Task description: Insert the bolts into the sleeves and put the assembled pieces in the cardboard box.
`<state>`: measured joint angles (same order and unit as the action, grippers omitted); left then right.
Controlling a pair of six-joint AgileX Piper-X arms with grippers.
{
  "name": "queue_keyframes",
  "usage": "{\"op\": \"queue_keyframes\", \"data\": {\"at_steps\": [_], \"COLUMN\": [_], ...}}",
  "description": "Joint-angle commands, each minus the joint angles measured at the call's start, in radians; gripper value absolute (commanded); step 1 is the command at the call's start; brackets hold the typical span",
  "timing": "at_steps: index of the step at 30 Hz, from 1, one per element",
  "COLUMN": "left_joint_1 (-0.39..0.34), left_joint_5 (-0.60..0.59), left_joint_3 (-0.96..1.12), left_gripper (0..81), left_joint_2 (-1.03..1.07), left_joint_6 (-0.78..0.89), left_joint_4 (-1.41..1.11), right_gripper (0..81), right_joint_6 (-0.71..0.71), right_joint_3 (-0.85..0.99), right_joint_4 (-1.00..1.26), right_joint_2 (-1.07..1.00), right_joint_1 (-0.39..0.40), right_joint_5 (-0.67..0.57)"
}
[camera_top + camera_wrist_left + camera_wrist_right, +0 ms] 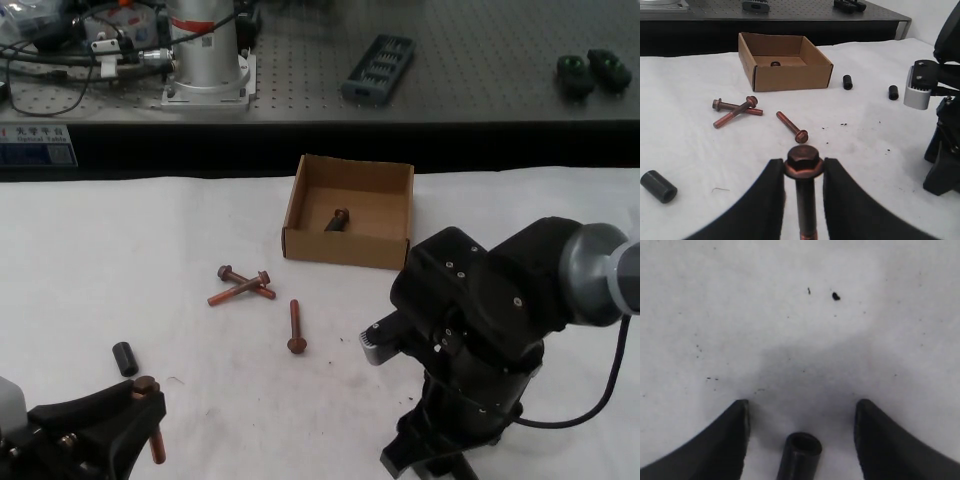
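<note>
Currently your left gripper (804,169) has its fingers (762,200) clenched on a bolt (803,161). They grip it just under the six-sided head, and the shank runs back between them. From the high view this gripper sits at the near left corner of the white-covered desk (120,250).

Your right gripper (802,402) hangs low over the desk on the near right. Its fingers are spread wide and released, grasping nothing. A black sleeve (801,455) lies between them with a gap on either side, its open end turned up toward the wrist camera.

You have the cardboard box (345,247) standing open at the far middle of the desk. One assembled piece (337,219), a bolt with a dark sleeve on it, lies on the box floor.

On the near side of the box, toward the left, two crossed bolts (240,285) lie touching each other. A single bolt (295,325) lies just beside them on the right, apart from both, with its head pointing toward the near edge.

A loose sleeve (124,358) lies on its side near your left gripper, not touching it. Two more sleeves (847,82) sit on the desk between the box and the right arm (480,310), near each other but apart.
</note>
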<state>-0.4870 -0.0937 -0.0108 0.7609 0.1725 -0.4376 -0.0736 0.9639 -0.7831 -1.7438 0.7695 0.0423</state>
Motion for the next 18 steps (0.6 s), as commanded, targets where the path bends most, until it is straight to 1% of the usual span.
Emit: {"op": "queue_keyframes", "data": {"at_steps": [1,4,8,11,18], "left_joint_1": [-0.001,-0.001,-0.001,-0.001,-0.001], "left_joint_5": [-0.008,-0.008,-0.008,-0.008,-0.008], "left_joint_3": [0.011,0.011,0.011,0.011,0.011], "left_gripper": [0.6,0.6,0.6,0.6,0.6], "left_joint_2": [-0.008,-0.008,-0.008,-0.008,-0.008], "left_joint_6": [-0.015,-0.015,-0.015,-0.015,-0.015], "left_joint_4": [-0.029,-0.029,-0.029,-0.029,-0.029], "right_gripper": [37.0,36.5,39.6,40.2,40.2], "right_joint_6": [0.008,0.006,-0.001,-0.011,-0.015], "right_joint_3": [0.010,0.010,0.010,0.010,0.010], "right_joint_4": [-0.025,-0.065,-0.115,-0.143,-0.115], "right_joint_2": [0.004,0.015,0.027,0.027,0.027], "right_joint_1": [-0.002,-0.002,-0.002,-0.002,-0.002], "right_joint_5": [-0.015,-0.014,-0.014,-0.014,-0.014]}}
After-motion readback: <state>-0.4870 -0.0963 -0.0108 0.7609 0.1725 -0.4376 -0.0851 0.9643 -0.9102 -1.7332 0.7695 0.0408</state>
